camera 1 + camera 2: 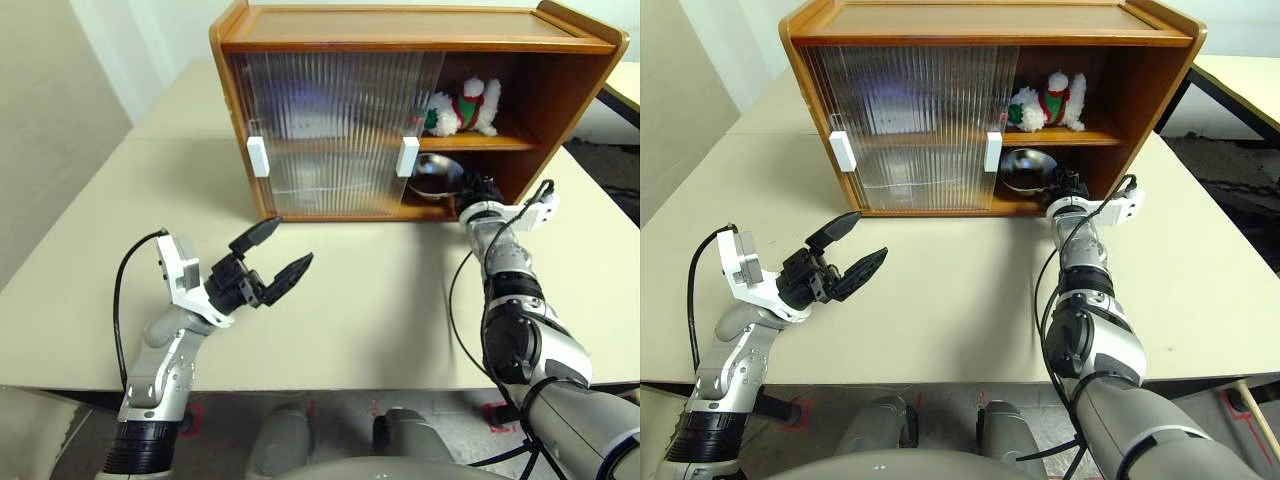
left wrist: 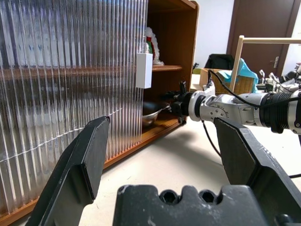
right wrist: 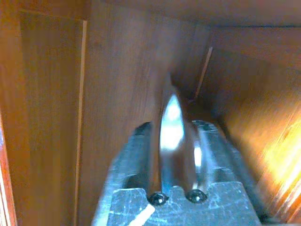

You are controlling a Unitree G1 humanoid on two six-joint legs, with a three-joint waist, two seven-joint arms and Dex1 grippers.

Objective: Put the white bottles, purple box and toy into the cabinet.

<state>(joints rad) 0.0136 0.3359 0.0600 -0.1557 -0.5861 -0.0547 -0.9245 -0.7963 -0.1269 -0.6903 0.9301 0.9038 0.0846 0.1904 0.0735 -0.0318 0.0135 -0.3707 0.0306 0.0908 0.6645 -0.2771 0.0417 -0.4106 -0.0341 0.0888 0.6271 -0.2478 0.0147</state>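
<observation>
From the head views, the toy (image 1: 462,106) sat on the cabinet (image 1: 560,90) shelf, above the right tool (image 1: 478,188), whose state I couldn't tell. In the left wrist view, the left tool (image 2: 164,155) gaped open, empty.

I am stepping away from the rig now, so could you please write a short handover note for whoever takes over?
Left gripper: open, holding nothing, above the table in front of the cabinet.
Right gripper: reaching into the open lower right compartment, at the steel bowl.
Done: toy sits on the upper shelf, right side.
Unclear: pale shapes behind the ribbed doors may be the white bottles and purple box; cannot tell.
Left: probably check those items, then draw the right arm out.
</observation>
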